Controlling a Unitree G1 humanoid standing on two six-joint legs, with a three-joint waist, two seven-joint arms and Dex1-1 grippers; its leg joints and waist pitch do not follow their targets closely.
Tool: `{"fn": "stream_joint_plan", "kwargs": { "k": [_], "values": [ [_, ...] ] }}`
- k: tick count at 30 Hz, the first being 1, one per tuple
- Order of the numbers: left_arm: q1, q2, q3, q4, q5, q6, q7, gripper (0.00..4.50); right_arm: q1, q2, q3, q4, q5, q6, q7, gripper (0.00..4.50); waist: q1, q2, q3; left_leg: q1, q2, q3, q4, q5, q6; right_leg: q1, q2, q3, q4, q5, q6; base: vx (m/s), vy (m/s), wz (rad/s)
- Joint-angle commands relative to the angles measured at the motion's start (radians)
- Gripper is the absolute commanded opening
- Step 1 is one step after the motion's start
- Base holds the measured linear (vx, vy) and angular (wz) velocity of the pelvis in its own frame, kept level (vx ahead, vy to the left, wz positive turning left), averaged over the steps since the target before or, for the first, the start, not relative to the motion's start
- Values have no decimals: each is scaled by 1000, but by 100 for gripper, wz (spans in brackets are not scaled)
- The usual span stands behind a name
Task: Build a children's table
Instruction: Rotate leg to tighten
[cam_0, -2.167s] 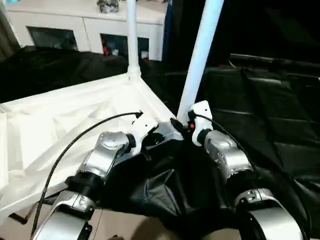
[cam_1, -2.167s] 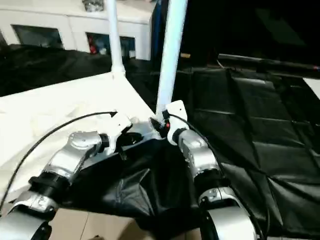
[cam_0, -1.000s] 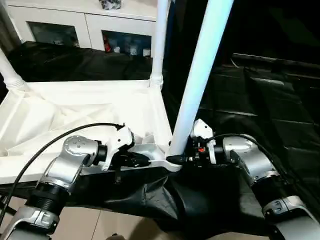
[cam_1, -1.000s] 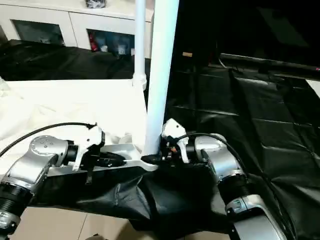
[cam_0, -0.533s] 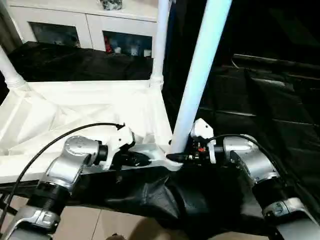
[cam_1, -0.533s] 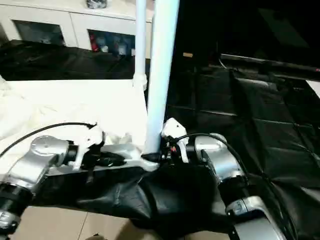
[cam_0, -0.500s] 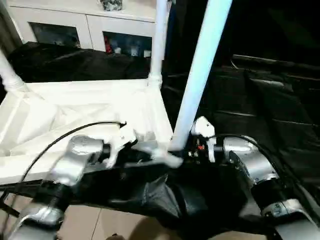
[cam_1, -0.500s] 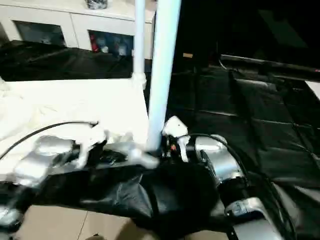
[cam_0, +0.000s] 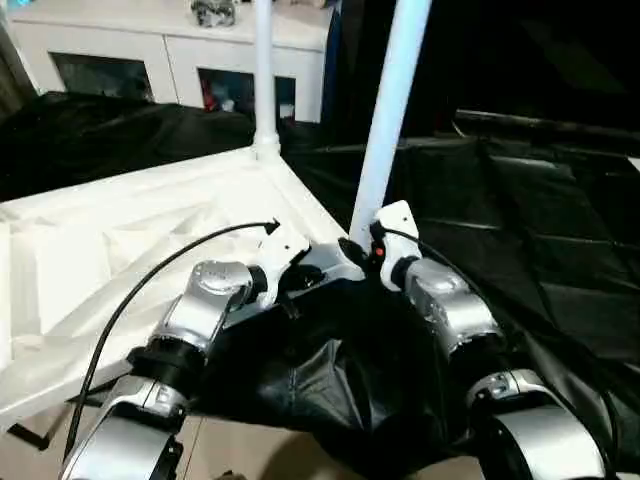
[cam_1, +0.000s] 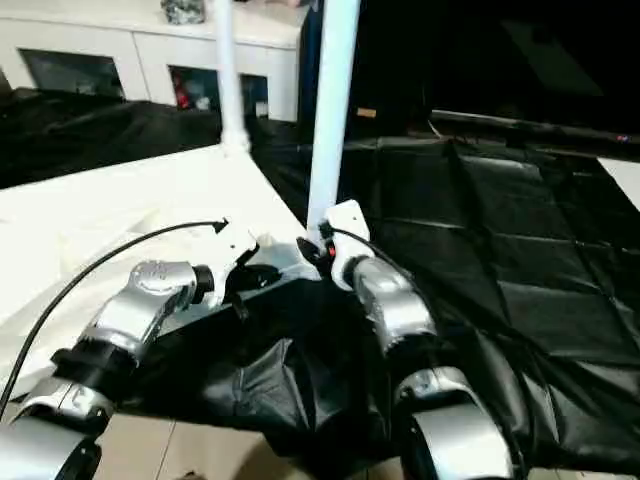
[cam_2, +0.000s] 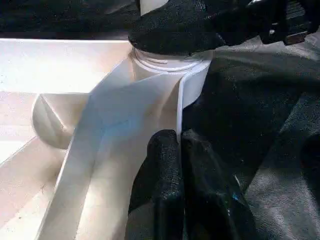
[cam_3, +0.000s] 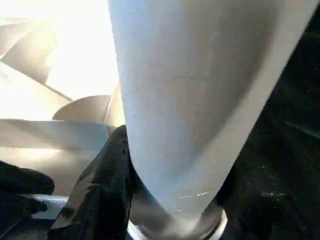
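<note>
Upright, near leg (cam_0: 385, 130) fills its corner socket (cam_2: 170, 67) (right gripper (cam_0: 352, 248) clasps it); left gripper (cam_2: 179, 150) pinches the rim (cam_2: 176, 107).

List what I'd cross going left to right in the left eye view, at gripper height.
White plastic tabletop with ribbed underside → left gripper pinching the tabletop's rim → near white tube leg in its corner socket, held by right gripper → black plastic sheeting.

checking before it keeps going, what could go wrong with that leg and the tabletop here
The right gripper clasps the long white tube leg only at its base, so the tall leg could lever sideways in its corner socket. The left gripper pinches just the thin rim of the upturned white plastic tabletop, which could slip. That corner overhangs the black sheet.
</note>
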Motion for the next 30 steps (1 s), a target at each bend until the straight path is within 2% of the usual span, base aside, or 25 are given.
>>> {"fn": "stream_joint_plan", "kwargs": {
  "k": [1, 3, 4, 5, 10, 11, 13, 14, 16, 17, 19, 21, 24, 26, 28, 30],
  "values": [
    [-58, -49, 0, -4, -13, -41, 50, 0, 31, 101, 81, 45, -3, 31, 91, 266, 0, 10, -57, 2, 27, -9, -74, -237, 3, 46, -76, 59, -82, -262, -163, 0, 0, 0],
    [-47, -33, -2, -22, -19, -57, 9, 0, 35, 87, 66, 32, 16, 35, 135, 266, 0, 4, -57, 3, 28, -8, -74, -242, 9, 45, -77, 59, -86, -287, -159, 0, 0, 0],
    [-46, -32, -2, -23, -20, -58, 5, 0, 35, 86, 66, 31, 16, 34, 137, 287, 2, 7, -57, 3, 28, -8, -74, -243, 11, 45, -78, 59, -86, -301, -156, 0, 0, 0],
    [-46, -32, -2, -23, -20, -58, 5, 0, 35, 86, 66, 31, 16, 34, 137, 287, 2, 8, -56, 3, 29, -9, -75, -241, 10, 44, -79, 60, -87, -304, -154, 0, 0, 0],
    [2, 20, -20, -78, -45, -109, -111, 0, 56, 17, 113, -29, -5, -19, 236, 336, 2, 4, -57, -1, 30, -9, -76, -232, 17, 47, -79, 59, -85, -297, -150, 0, 0, 0],
    [23, 40, -22, -105, -63, -101, -157, 0, 69, -20, 125, -61, 0, -34, 298, 351, 2, 4, -56, 0, 30, -8, -76, -222, 20, 45, -79, 60, -84, -281, -154, 0, 0, 0],
    [47, 68, -25, -137, -89, -120, -229, 0, 86, -68, 139, -98, 12, -40, 395, 351, 2, 5, -57, -1, 32, -6, -74, -219, 33, 48, -78, 61, -81, -254, -166, 0, 0, 0],
    [56, 77, -25, -150, -100, -121, -252, 0, 93, -84, 145, -110, 13, -41, 426, 351, 3, 14, -57, 1, 32, -7, -74, -218, 33, 46, -77, 62, -79, -244, -171, 0, 0, 0],
    [80, 110, -30, -184, -120, -124, -316, 0, 116, -142, 172, -156, 11, -43, 522, 351, 2, 17, -58, 1, 34, -6, -74, -221, 35, 49, -75, 60, -79, -221, -183, 0, 0, 0],
    [85, 118, -31, -191, -124, -128, -330, 0, 122, -157, 179, -169, 10, -43, 545, 351, 6, 22, -59, 3, 33, -4, -71, -208, 41, 47, -72, 61, -73, -191, -198, 0, 0, 0],
    [93, 131, -31, -203, -132, -122, -355, 0, 134, -182, 189, -196, 10, -39, 585, 351, 8, 21, -57, -1, 33, -2, -71, -195, 47, 49, -71, 60, -72, -176, -208, 0, 0, 0],
    [104, 166, -32, -207, -143, -127, -419, 0, 158, -233, 205, -245, 19, -27, 675, 351, 11, 17, -57, -1, 33, -2, -71, -195, 47, 51, -71, 59, -72, -189, -203, 0, 0, 0],
    [108, 184, -25, -210, -150, -129, -442, 0, 173, -262, 222, -268, 27, -20, 727, 351, 14, 19, -56, 1, 33, -2, -71, -211, 49, 49, -72, 59, -77, -230, -194, 0, 0, 0],
    [112, 195, -22, -221, -159, -123, -459, 0, 182, -275, 232, -284, 33, -11, 757, 351, 17, 13, -55, 0, 33, -2, -72, -213, 46, 49, -73, 59, -79, -257, -185, 0, 0, 0],
    [117, 206, -18, -237, -174, -111, -480, 0, 188, -284, 236, -300, 45, 1, 786, 351, 20, 15, -56, 1, 34, -3, -72, -213, 45, 49, -74, 60, -78, -262, -182, 0, 0, 0],
    [118, 208, -16, -244, -178, -106, -485, 0, 189, -285, 235, -305, 52, 6, 800, 325, 21, 15, -55, 1, 35, -3, -72, -211, 45, 47, -73, 59, -78, -259, -186, 0, 0, 0]
  ]
}}
